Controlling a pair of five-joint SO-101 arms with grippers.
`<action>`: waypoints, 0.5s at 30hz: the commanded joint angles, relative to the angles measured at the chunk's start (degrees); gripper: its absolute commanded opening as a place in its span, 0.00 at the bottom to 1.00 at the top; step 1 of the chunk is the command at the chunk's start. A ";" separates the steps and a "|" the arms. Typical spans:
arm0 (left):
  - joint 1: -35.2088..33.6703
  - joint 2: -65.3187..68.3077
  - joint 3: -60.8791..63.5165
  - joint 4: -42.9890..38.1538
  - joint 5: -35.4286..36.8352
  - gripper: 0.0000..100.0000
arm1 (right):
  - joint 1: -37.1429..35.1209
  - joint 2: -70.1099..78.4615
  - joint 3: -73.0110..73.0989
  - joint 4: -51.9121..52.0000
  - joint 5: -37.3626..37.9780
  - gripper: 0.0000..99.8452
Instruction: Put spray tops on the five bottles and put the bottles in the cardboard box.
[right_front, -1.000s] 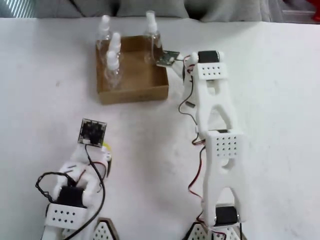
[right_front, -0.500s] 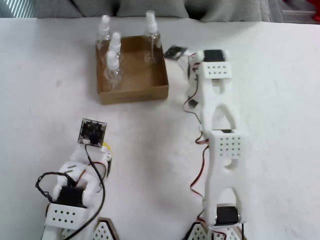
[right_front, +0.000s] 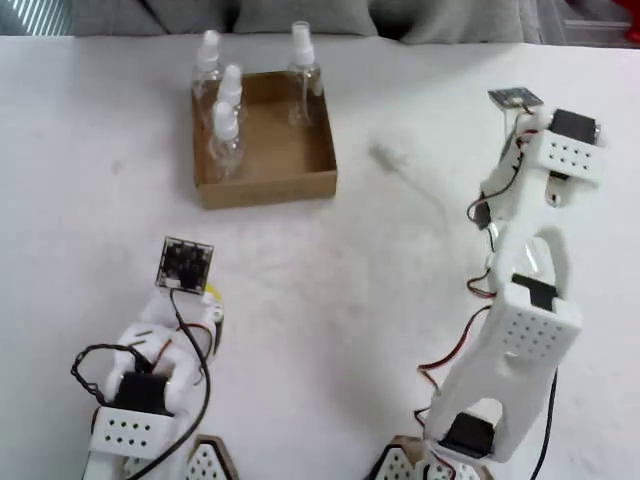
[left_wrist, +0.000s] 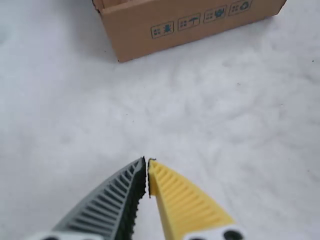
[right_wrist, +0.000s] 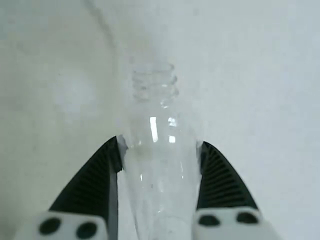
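The cardboard box (right_front: 268, 150) stands at the back of the table, and its printed front wall (left_wrist: 185, 22) faces my left wrist view. Several clear bottles with white spray tops (right_front: 224, 130) stand in and along the box's far side. A loose spray top (right_front: 385, 157) lies on the table to the right of the box, its thin tube trailing toward the front. My right gripper (right_wrist: 159, 155) holds a clear bottle (right_wrist: 155, 135) with a bare threaded neck, one finger pressed on each side. My left gripper (left_wrist: 146, 170) rests shut and empty near the front left.
The right arm (right_front: 525, 300) stretches along the right side of the white table, its wrist (right_front: 545, 150) at the back right. The left arm (right_front: 150, 380) is folded at the front left. White tabletop (right_front: 330, 300) lies between the arms.
The right arm drew back from the box's right wall and swung far to the right. Where it was, the loose spray top on the table has come into view. The left arm stayed still.
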 joint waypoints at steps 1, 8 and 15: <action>-0.48 -0.84 -0.26 0.35 -0.53 0.02 | 3.30 -6.55 3.78 1.27 -0.62 0.02; -0.66 -0.84 -0.26 0.35 -0.53 0.02 | 7.52 -7.96 8.79 1.19 -0.70 0.02; -0.66 -0.84 -0.26 0.35 -0.53 0.02 | 11.56 -9.01 14.42 -1.71 -0.18 0.02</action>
